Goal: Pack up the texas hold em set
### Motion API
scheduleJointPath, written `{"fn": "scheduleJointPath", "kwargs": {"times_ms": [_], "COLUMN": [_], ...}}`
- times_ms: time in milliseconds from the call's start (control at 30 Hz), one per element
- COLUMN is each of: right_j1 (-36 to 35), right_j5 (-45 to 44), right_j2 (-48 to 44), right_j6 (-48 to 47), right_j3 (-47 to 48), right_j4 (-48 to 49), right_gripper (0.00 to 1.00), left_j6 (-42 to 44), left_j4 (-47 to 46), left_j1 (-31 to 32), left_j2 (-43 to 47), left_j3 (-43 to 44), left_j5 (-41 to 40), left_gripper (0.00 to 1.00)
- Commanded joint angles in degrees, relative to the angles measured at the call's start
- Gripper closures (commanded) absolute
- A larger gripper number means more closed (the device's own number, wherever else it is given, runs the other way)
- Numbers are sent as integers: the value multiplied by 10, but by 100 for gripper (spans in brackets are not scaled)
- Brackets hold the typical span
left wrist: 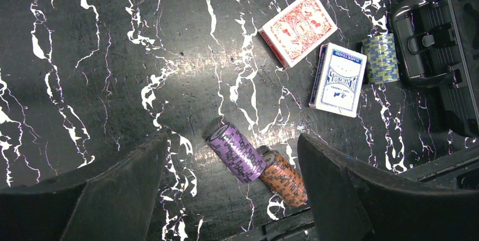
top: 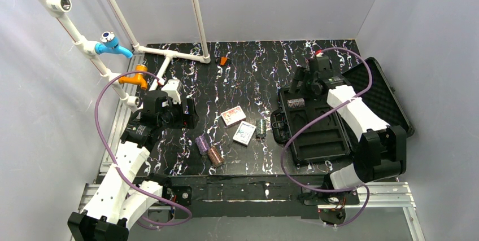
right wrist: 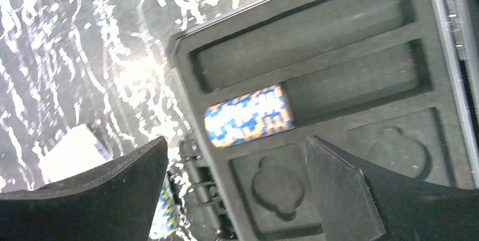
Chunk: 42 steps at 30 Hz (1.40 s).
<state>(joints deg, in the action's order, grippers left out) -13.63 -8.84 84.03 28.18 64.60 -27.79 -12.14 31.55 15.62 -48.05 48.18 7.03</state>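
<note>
Chips, blue and orange, lay in a foam slot under your spread right gripper. Your left gripper hung spread above the purple stack.

The black, white-veined counter carries the open case at right. In the middle lie the red deck and blue deck, close together, with the green stack just beside the blue deck. Nearer, the purple stack and brown stack lie on their sides, touching.
</note>
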Motion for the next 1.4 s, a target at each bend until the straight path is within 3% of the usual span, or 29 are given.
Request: {"fn": "scheduleJointPath", "kwargs": {"times_ms": [0,200,600,1367], "right_j1": [-47,-122,-241,-301], "right_j5": [-5,19,12,-23], "right_j2": [-26,-45,23,143], "right_j6": [0,20,50,103], "right_j3": [35,19,19,10], "right_j4": [-46,-33,-50,-50], "right_gripper": [2,2,10,32], "left_j6": [6,6,5,4], "left_j4": [4,5,5,5], "left_j1": [3,3,3,3], "left_j2": [6,10,10,18], "left_j3": [11,10,10,9], "left_j5": [4,2,6,9], "left_gripper": [17,17,17,17]}}
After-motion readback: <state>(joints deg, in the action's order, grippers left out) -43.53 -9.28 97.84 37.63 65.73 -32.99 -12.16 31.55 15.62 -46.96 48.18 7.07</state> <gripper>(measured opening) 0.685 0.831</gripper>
